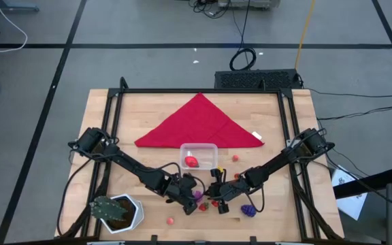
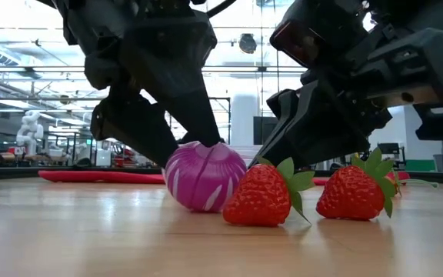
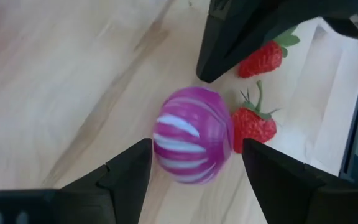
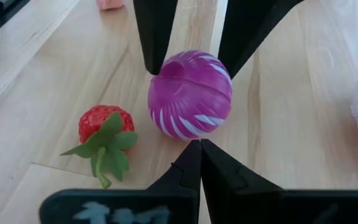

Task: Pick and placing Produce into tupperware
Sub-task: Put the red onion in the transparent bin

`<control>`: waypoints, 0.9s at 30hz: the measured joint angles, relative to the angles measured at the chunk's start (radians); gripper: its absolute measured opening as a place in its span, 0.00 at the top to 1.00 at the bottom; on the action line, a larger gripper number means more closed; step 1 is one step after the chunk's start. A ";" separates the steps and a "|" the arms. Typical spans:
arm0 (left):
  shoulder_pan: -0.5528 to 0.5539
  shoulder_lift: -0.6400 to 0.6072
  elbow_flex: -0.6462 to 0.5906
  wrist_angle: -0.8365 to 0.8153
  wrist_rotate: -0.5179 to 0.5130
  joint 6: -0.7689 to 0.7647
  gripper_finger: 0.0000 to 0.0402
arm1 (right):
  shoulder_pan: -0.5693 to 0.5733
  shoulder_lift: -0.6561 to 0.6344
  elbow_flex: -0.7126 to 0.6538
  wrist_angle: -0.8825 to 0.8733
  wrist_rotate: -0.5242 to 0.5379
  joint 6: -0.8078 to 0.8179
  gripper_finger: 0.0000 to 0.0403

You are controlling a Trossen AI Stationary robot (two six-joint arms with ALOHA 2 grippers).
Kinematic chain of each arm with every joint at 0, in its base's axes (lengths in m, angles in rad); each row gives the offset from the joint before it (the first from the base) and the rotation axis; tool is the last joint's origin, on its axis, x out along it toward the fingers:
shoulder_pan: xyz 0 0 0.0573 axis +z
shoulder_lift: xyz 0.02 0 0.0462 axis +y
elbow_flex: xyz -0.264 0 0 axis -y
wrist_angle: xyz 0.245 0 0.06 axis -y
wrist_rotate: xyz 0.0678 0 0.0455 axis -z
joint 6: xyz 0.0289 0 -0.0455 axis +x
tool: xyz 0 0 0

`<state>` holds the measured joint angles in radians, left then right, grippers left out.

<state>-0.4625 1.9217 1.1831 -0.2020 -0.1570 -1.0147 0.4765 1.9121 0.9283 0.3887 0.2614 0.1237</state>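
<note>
A purple ball with white stripes (image 3: 191, 143) rests on the wooden table, near the front edge. My left gripper (image 3: 194, 165) is open, one finger on either side of the ball. My right gripper (image 4: 199, 149) is shut, its tips right at the ball's opposite side. Two red strawberries (image 2: 264, 194) (image 2: 356, 192) lie on the table beside the ball. The clear tupperware (image 1: 209, 148) stands just behind the grippers with a red fruit (image 1: 191, 161) inside. A purple grape bunch (image 1: 248, 209) lies to the right. My left gripper's fingers (image 3: 129, 171) come slanting down from the table's left and stand close on two sides of the ball (image 4: 160, 74), which sits on the table; I cannot tell whether they touch it. My right gripper's shut fingertips (image 4: 194, 149) point at the ball's side (image 4: 188, 132) from the right; I cannot tell whether they touch it.
A big red triangular cloth (image 1: 199, 122) lies at the back of the table. A green plant in a white pot (image 1: 118, 211) stands at the front left. A small red ball (image 1: 171, 220) lies near the front edge, another (image 1: 236, 158) right of the tupperware.
</note>
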 joint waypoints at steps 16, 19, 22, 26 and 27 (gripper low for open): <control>-0.006 0.000 0.000 -0.007 0.000 -0.002 0.37 | 0.000 0.000 0.000 0.043 -0.001 0.000 1.00; -0.006 0.000 0.000 -0.007 0.000 0.000 0.37 | 0.000 0.000 0.000 0.045 -0.001 -0.003 1.00; -0.006 0.000 0.000 -0.007 0.000 0.000 0.37 | 0.000 0.000 0.000 0.045 -0.001 -0.004 1.00; -0.006 0.000 0.000 -0.007 -0.001 -0.001 0.37 | 0.000 0.000 0.000 0.046 -0.001 -0.004 1.00; -0.006 0.000 0.000 -0.007 -0.001 -0.001 0.37 | 0.000 0.000 0.000 0.047 -0.001 -0.004 1.00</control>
<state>-0.4683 1.9217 1.1831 -0.2087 -0.1577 -1.0153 0.4766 1.9118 0.9283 0.4360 0.2600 0.1196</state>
